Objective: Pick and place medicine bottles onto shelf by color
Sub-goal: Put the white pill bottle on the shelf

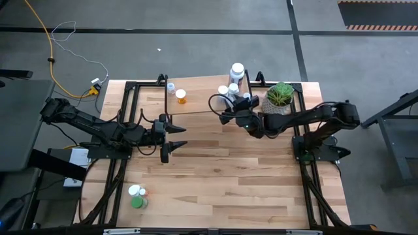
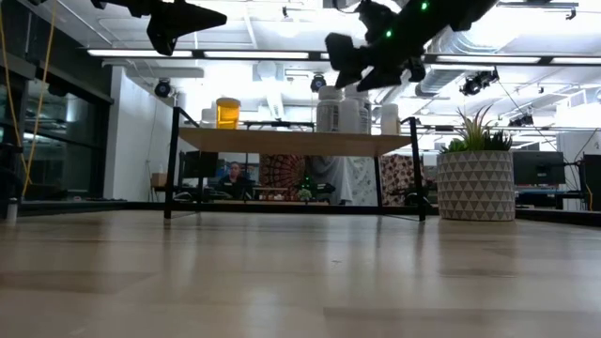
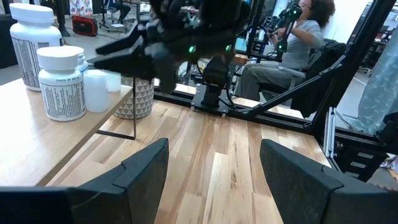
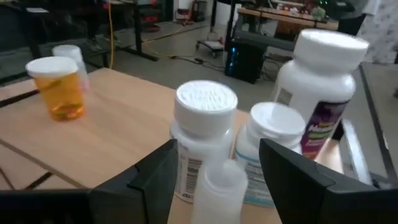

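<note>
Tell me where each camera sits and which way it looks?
High view: above, looking down on table, both arms, shelf.
Low view: at tabletop height, looking across at the shelf; both arms hang overhead.
Left wrist view: on the left arm, facing the right arm; own dark fingers below.
Right wrist view: on the right arm, facing white bottles; own fingers below.
Shared: orange bottle shows in high, low and right wrist views.

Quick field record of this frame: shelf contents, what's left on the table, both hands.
shelf: orange bottle and a clear one on its left part; white bottles clustered on its right part
table: green bottle and a white-capped one at the front left
plant: right of the shelf
left hand: open, empty, above the table left of centre
right hand: open, at the white cluster, a small white bottle between its fingers
</note>
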You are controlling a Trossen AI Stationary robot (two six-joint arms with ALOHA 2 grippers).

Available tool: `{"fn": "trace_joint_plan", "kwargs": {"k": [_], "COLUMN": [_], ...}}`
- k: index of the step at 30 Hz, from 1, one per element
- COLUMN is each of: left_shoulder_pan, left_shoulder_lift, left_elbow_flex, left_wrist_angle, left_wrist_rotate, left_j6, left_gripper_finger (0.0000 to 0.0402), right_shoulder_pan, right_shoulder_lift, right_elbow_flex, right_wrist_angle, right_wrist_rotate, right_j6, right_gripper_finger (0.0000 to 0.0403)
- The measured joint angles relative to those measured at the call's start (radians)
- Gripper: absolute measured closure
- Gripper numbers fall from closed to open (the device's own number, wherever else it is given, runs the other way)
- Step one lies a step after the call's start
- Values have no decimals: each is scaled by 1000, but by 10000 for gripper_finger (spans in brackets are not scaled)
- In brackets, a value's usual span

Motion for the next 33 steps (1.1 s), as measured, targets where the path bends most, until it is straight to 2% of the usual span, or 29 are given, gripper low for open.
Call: {"fn": "trace_joint_plan", "kwargs": {"k": [4, 8, 11, 13, 16, 18, 21, 24, 26, 28, 33], "left_shoulder_pan": [0, 0, -2, -16, -49, -66, -75, -54, -24, 3, 46], "left_shoulder_lift": [0, 0, 0, 0, 0, 0, -2, 0, 0, -7, -50], "left_elbow_flex": [0, 0, 0, 0, 0, 0, -30, -148, -226, -288, -324], "left_wrist_angle": [-5, -8, -17, -18, -1, 16, 116, 357, 527, 628, 604], "left_wrist_rotate": [-1, -5, 15, 51, 56, 39, 25, 30, 30, 33, 102], "left_j6": [22, 26, 23, 64, 119, 155, 202, 243, 245, 244, 234], "left_gripper_finger": [158, 158, 158, 158, 158, 158, 158, 158, 158, 158, 158], "right_shoulder_pan": [30, 93, 170, 235, 333, 373, 398, 399, 399, 399, 399], "right_shoulder_lift": [-64, -146, -187, -202, -199, -193, -192, -192, -192, -192, -192], "right_elbow_flex": [0, 1, -25, -89, -215, -296, -395, -443, -444, -433, -418], "right_wrist_angle": [-18, -110, -180, -164, -5, 195, 488, 686, 725, 720, 700], "right_wrist_rotate": [-29, -169, -258, -270, -220, -217, -301, -406, -444, -455, -456], "right_j6": [-54, -97, -53, -5, 16, -25, -100, -176, -207, -221, -249], "right_gripper_finger": [187, 187, 187, 187, 187, 187, 187, 187, 187, 187, 187]}}
